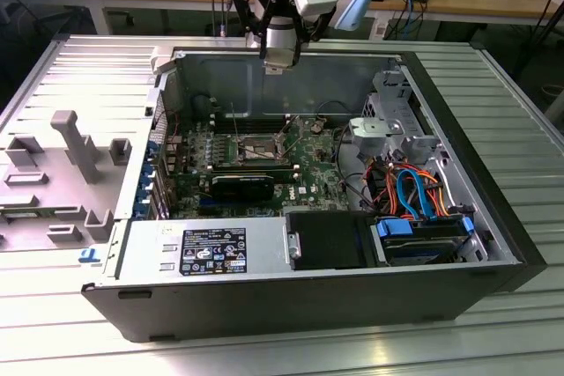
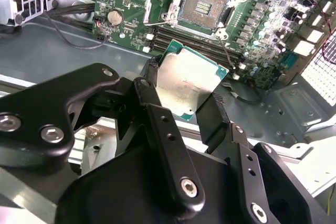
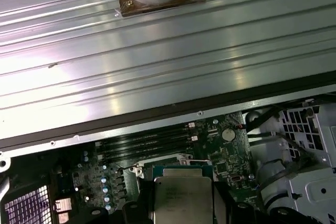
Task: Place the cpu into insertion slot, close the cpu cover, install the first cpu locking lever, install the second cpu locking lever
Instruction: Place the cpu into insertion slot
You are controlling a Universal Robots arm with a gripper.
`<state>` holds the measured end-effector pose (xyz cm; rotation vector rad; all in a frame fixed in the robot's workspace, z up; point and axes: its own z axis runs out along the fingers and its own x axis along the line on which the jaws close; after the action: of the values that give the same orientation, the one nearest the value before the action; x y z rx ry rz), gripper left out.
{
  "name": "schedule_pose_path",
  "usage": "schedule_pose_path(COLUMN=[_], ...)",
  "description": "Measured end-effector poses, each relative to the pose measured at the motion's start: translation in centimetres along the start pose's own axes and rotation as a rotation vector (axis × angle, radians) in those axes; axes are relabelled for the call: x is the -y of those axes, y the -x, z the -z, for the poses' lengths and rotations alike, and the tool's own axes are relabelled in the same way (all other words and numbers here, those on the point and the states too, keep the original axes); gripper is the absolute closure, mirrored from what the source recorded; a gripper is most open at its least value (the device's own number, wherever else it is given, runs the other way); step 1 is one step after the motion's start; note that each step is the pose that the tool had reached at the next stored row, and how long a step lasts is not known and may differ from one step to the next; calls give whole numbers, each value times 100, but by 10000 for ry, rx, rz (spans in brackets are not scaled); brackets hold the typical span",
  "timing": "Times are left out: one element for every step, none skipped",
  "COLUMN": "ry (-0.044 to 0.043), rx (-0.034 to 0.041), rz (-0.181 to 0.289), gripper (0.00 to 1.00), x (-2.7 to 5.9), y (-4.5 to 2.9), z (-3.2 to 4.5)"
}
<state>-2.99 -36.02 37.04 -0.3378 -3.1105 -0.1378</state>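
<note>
Placement is the step in hand: in the exterior view my tool hangs above the open case. In the second wrist view it grips the cpu by its edges, apart from the bare insertion slot; seating calls for squaring the two. In the first wrist view, the cpu's print is unreadable.

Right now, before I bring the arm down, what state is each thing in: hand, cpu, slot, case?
hand, shut on the cpu, raised above the open case.
cpu, gripped by two opposite edges, metal top showing, not yet in the slot.
insertion slot, uncovered and empty, contacts exposed.
computer case, lying on its side, side panel off.
</note>
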Motion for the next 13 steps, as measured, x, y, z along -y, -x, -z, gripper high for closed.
schedule_pose_path(ry=[2,8,10,16,14,11,12,11,11,10,13,13,15], rx=[13,35,47,51,51,50,51,51,50,50,57,72,91], rz=[-148,-406,-532,-575,-577,-577,-576,-576,-575,-577,-640,-818,-1040], gripper=[46,46,46,46,46,46,46,46,46,46,46,46,46], x=[0,0,1,3,4,8,17,23,28,67,72,73,73], y=[0,0,1,0,0,2,4,5,6,15,15,17,17], z=[-1,-3,-4,-5,-5,-3,-2,-2,-1,1,-1,-2,-3])
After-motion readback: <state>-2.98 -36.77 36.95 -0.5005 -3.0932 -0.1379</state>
